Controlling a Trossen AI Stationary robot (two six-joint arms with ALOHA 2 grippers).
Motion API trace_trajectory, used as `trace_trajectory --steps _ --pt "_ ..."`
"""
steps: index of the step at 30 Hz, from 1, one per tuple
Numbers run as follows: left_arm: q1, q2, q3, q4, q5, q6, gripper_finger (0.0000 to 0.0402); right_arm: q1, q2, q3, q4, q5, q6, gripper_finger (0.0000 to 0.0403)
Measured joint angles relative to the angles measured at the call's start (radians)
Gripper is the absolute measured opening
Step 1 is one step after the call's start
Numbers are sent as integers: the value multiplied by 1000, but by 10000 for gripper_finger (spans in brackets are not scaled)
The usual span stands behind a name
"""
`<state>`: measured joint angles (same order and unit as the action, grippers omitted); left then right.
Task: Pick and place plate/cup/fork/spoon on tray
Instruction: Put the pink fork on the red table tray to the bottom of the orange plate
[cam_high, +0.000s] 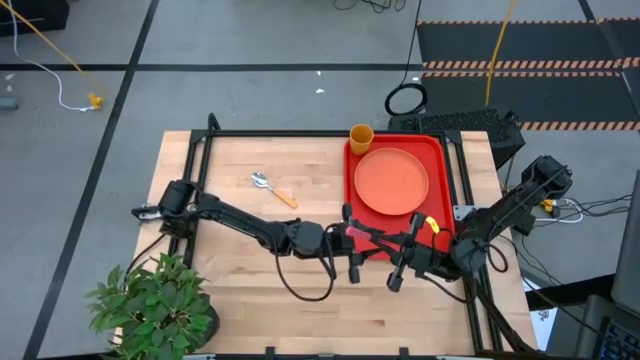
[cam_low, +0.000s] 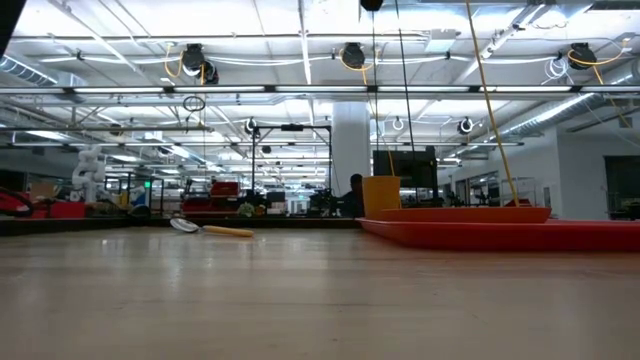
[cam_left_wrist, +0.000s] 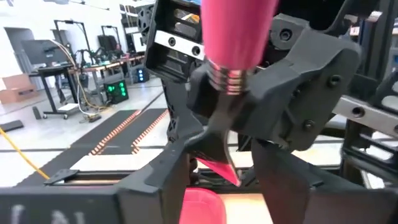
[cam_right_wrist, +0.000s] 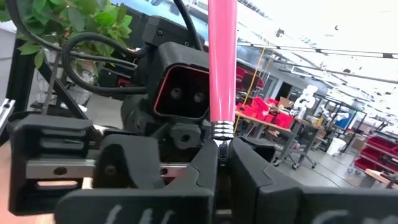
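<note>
Fork (cam_right_wrist: 222, 62) bridges both grippers at the tray's (cam_high: 442, 150) near edge: right gripper (cam_right_wrist: 221, 149) clamps its metal neck, left gripper (cam_left_wrist: 233, 158) closes on the tines, apparently mid-handover.

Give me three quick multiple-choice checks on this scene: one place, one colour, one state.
1. The spoon lies: A in the cup; B on the bare table, left of the tray; C on the plate.
2. The fork has a handle that is: A pink; B green; C blue.
3. The fork is: A flat on the table; B on the plate; C held up between both tools.
B: the high view shows it on wood. A: both wrist views show pink. C: it hangs between the left tool and right tool.
</note>
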<state>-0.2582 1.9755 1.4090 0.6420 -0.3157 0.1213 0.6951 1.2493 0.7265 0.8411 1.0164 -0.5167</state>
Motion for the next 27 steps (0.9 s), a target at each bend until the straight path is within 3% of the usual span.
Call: trace_trajectory --steps 10,15,20,27 --pt "34 -3 0 -79 32 1 14 21 1 0 -23 33 -12 8" --pt "38 -45 0 -200 32 49 10 101 -8 0 -21 174 -47 28" --pt "48 -134 -2 -462 35 47 7 167 -33 1 -11 351 -81 78" --pt "94 -197 -1 -855 -54 -65 6 190 -33 18 15 435 -55 158"
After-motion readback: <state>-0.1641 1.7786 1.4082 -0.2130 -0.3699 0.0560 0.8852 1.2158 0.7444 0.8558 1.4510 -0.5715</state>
